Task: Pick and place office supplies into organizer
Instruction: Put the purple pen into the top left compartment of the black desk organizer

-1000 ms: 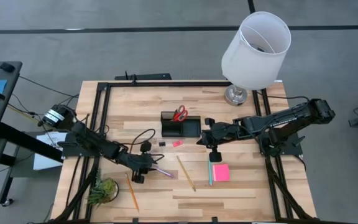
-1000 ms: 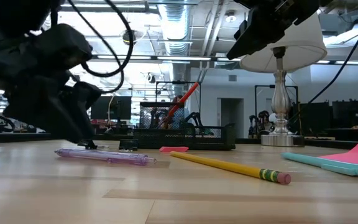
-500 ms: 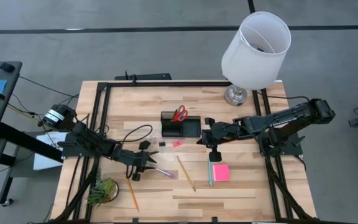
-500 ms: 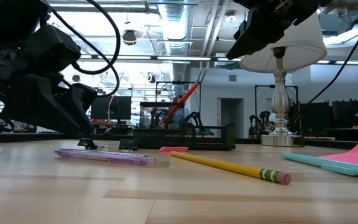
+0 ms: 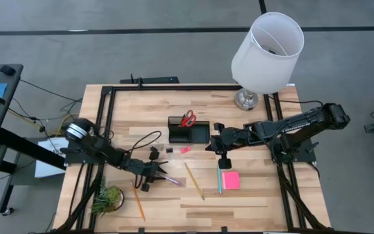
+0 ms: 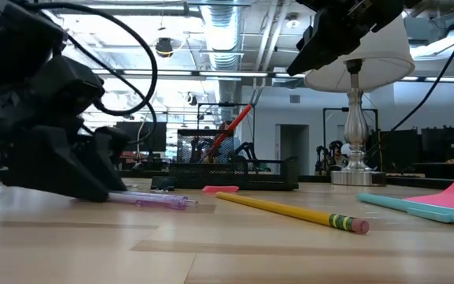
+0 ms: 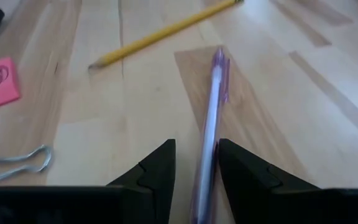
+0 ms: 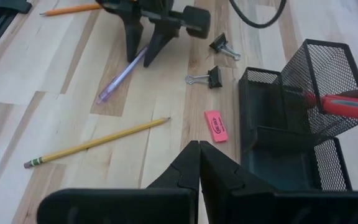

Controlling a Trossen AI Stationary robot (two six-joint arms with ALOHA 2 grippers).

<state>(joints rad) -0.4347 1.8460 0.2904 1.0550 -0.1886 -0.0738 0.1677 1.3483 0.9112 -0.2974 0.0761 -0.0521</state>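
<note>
Clearly slim translucent purple pen [image 7: 210, 118]

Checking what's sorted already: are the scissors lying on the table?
No: the scissors stand in the organizer, their red handles poking out of its tall mesh box.

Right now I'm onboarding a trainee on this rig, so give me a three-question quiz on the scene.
1. True or false: the left claw straddles the purple pen.
2. What sits in the organizer's tall mesh compartment? A) pencil B) red-handled scissors C) eraser
3. Fill in: the right claw has its fingers ____.

Key: 1 true; 2 B; 3 shut.
</note>
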